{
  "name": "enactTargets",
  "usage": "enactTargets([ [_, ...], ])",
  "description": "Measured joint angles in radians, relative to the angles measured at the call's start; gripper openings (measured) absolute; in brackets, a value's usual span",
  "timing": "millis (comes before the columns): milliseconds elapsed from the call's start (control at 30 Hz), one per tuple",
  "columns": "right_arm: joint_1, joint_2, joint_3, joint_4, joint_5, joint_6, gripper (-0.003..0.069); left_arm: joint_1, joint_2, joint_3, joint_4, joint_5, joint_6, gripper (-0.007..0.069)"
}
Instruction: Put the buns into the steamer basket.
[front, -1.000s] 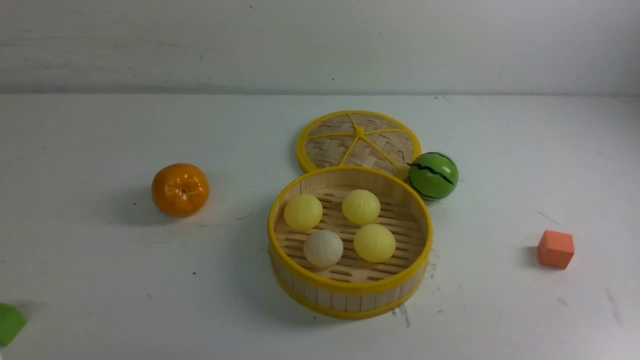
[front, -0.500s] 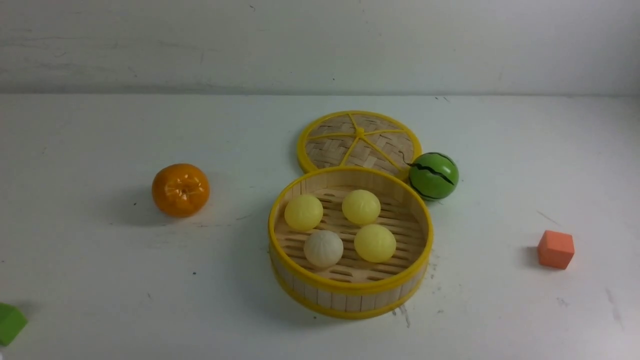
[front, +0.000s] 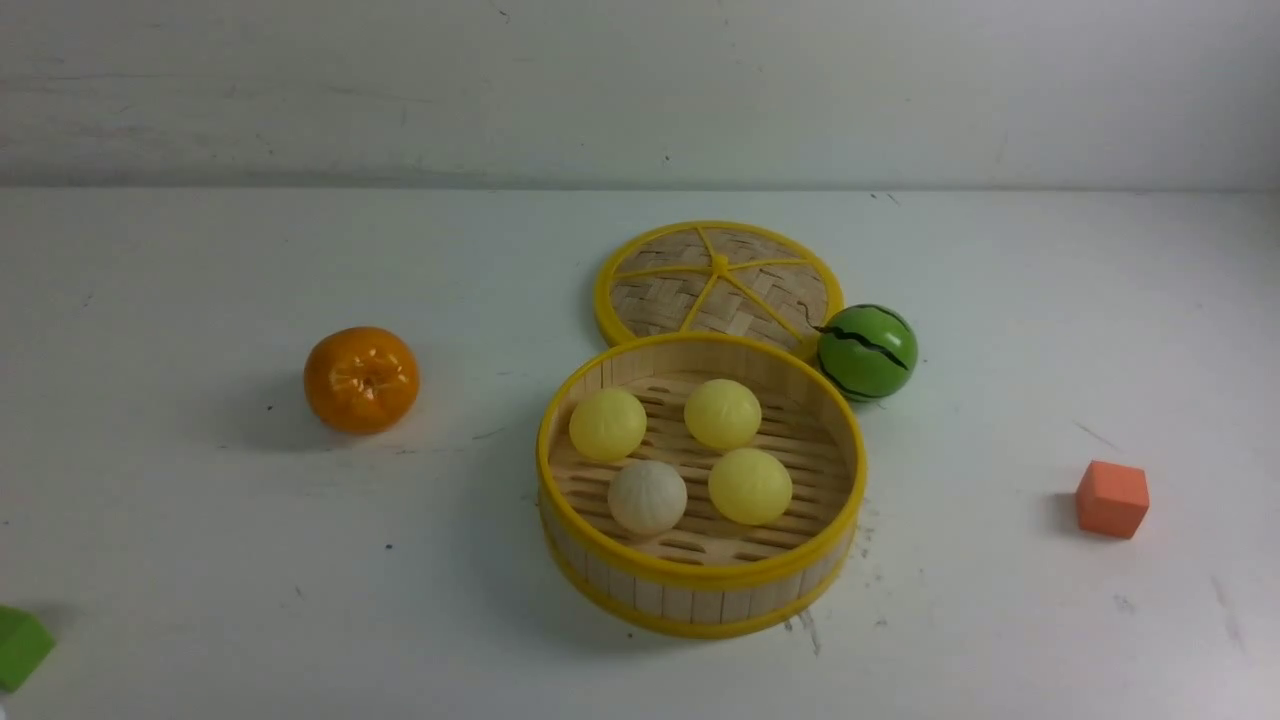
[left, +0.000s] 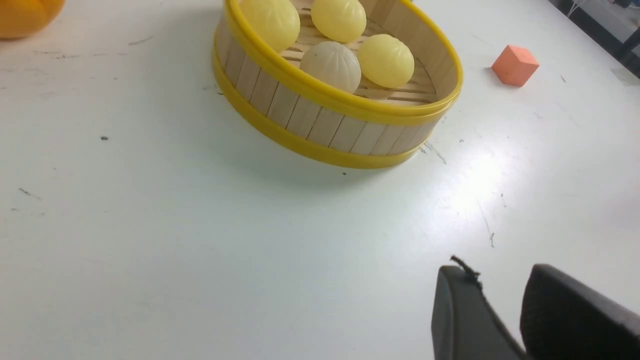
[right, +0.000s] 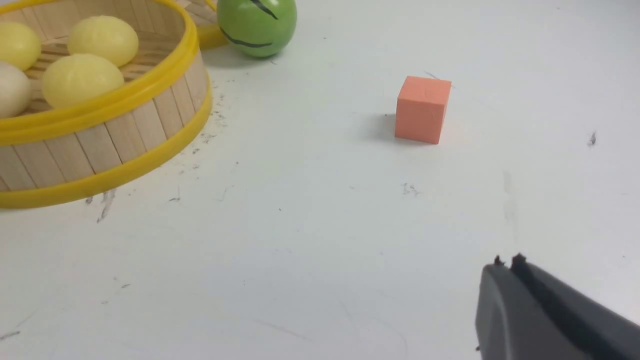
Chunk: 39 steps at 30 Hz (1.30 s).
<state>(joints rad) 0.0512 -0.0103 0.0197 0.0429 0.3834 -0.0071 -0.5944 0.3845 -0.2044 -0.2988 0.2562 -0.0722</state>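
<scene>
Front view shows you no change over the last second; in the wrist views, the left gripper (left: 500, 300) stands narrowly parted and empty, the right gripper (right: 507, 265) pinched closed; beyond, four buns (front: 680, 455) sit inside the steamer basket (front: 700, 590), so loading looks complete.

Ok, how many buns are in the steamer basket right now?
4, all on the steamer basket floor: pale yellow buns at back left, back centre and front right, and an off-white bun at front left. None looks hidden.
</scene>
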Motion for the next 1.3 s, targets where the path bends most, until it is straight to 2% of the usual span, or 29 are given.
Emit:
enactTargets([
  [100, 0.000, 0.000, 0.000, 0.000, 0.000, 0.000, -0.0007, 0.000, 0.000, 0.000, 0.002, 0.000, 0.000, 0.0184],
  [267, 0.000, 0.000, 0.000, 0.000, 0.001, 0.000, -0.0003, 0.029, 0.000, 0.031, 0.149, -0.099, 0.059, 0.0185],
  [333, 0.000, 0.000, 0.000, 0.000, 0.001, 0.000, -0.0003, 0.094, -0.021, 0.059, 0.203, -0.150, 0.058, 0.0186],
  [400, 0.000, 0.000, 0.000, 0.000, 0.001, 0.000, -0.0003, 0.173, -0.067, 0.082, 0.206, -0.178, 0.031, 0.0183],
  [433, 0.000, 0.000, 0.000, 0.000, 0.001, 0.000, -0.0003, 0.181, -0.073, 0.084, 0.204, -0.179, 0.028, 0.0181],
  [533, 0.000, 0.000, 0.000, 0.000, 0.001, 0.000, -0.0001, 0.314, -0.218, 0.126, 0.173, -0.172, -0.047, 0.0118],
  [700, 0.000, 0.000, 0.000, 0.000, 0.001, 0.000, 0.0001, 0.425, -0.383, 0.220, 0.157, -0.109, -0.153, -0.0014],
  [767, 0.000, -0.001, 0.000, 0.000, 0.001, 0.000, 0.0003, 0.439, -0.394, 0.227, 0.160, -0.015, -0.191, -0.0013],
  [800, 0.000, -0.001, 0.000, 0.000, 0.001, 0.000, 0.0003, 0.438, -0.394, 0.227, 0.160, -0.015, -0.193, -0.0013],
  [867, 0.000, -0.001, 0.000, 0.000, 0.001, 0.000, 0.0006, 0.441, -0.395, 0.235, 0.161, 0.111, -0.208, -0.0013],
  [1300, 0.000, -0.001, 0.000, 0.000, 0.001, 0.000, 0.0021, 0.441, -0.395, 0.235, 0.161, 0.120, -0.214, -0.0013],
])
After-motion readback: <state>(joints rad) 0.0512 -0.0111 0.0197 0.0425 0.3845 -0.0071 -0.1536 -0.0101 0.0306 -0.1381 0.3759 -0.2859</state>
